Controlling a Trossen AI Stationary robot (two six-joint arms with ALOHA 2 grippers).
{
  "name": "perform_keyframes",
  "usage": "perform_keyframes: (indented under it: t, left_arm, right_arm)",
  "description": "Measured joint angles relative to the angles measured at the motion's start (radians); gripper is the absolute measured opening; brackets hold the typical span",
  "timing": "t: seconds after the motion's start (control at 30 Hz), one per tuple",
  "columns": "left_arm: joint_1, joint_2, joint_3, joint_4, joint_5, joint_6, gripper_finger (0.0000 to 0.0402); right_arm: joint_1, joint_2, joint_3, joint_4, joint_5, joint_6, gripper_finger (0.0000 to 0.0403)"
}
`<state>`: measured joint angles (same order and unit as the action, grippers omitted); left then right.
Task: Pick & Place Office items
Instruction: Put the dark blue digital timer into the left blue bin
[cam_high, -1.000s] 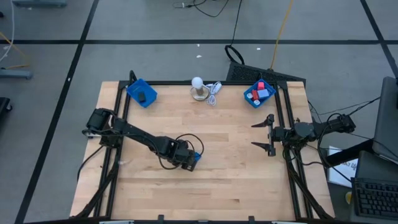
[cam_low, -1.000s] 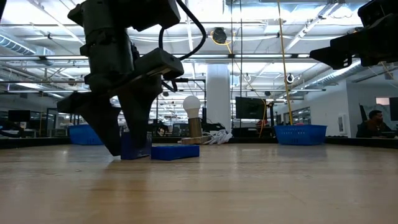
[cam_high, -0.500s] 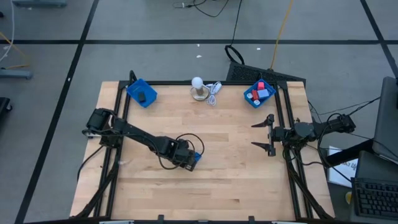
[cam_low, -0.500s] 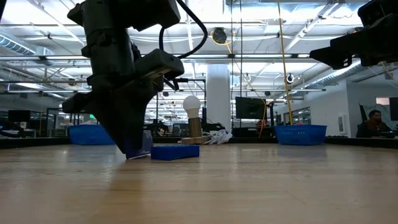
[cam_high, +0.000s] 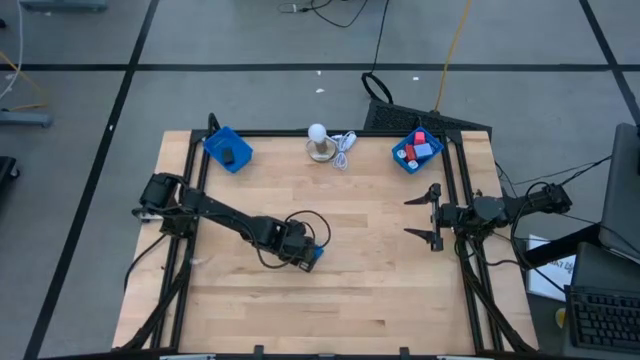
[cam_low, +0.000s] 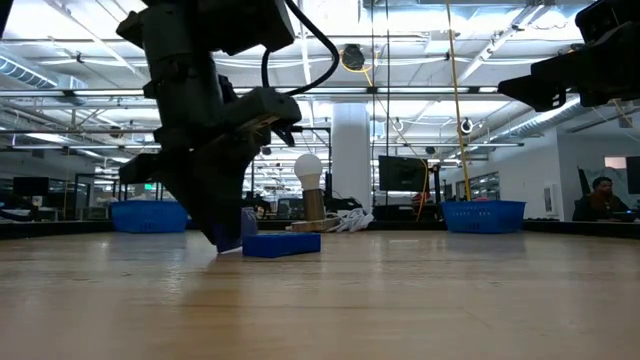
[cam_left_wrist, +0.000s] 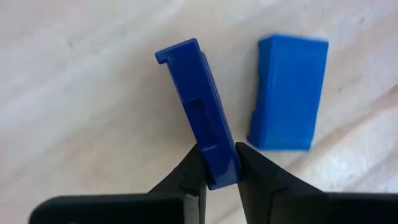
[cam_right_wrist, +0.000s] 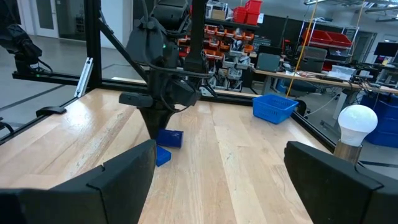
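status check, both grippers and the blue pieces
Left gripper shut on thin blue piece, mid-table. Second blue block lies beside it, apart. Right gripper open, waiting at right edge.

Two blue trays (cam_high: 228, 148) (cam_high: 417, 151) are sitting on the table, two blue blocks (cam_left_wrist: 202, 124) (cam_left_wrist: 287, 91) are showing mid-table, and one white bulb (cam_high: 318, 132) is standing between the trays.

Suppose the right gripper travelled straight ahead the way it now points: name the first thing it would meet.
Probably the left gripper, shut on a blue piece, with a second blue piece lying beside it; the right gripper is open, and depth is uncertain.
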<state>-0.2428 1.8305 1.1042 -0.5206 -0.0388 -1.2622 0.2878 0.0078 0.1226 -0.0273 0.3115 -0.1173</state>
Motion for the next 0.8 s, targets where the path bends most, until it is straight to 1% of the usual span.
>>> perform_keyframes:
  t: [0.13, 0.27, 0.4, 0.53, 0.6, 0.7, 0.8]
  left_arm:
    - [0.002, 0.0, 0.0, 0.0, -0.047, 0.028, 0.0058]
    - [-0.002, -0.014, 0.0, -0.001, -0.06, 0.053, 0.006]
    - [-0.003, -0.065, 0.0, -0.004, -0.093, 0.082, 0.0063]
    - [-0.011, -0.151, 0.0, 0.015, -0.173, 0.15, 0.0059]
    - [-0.019, -0.193, 0.0, 0.06, -0.227, 0.218, 0.0059]
    - [-0.044, -0.227, 0.0, 0.217, -0.298, 0.417, 0.0059]
    - [-0.071, -0.222, 0.001, 0.384, -0.305, 0.601, 0.0062]
  right_arm:
    - [0.0, 0.0, 0.0, 0.0, 0.0, 0.0, 0.0343]
    - [0.0, 0.0, 0.0, 0.0, 0.0, 0.0, 0.0343]
    - [0.0, 0.0, 0.0, 0.0, 0.0, 0.0, 0.0343]
    - [0.0, 0.0, 0.0, 0.0, 0.0, 0.0, 0.0343]
    - [0.0, 0.0, 0.0, 0.0, 0.0, 0.0, 0.0343]
    - [0.0, 0.0, 0.0, 0.0, 0.0, 0.0, 0.0343]
    - [0.0, 0.0, 0.0, 0.0, 0.0, 0.0, 0.0343]
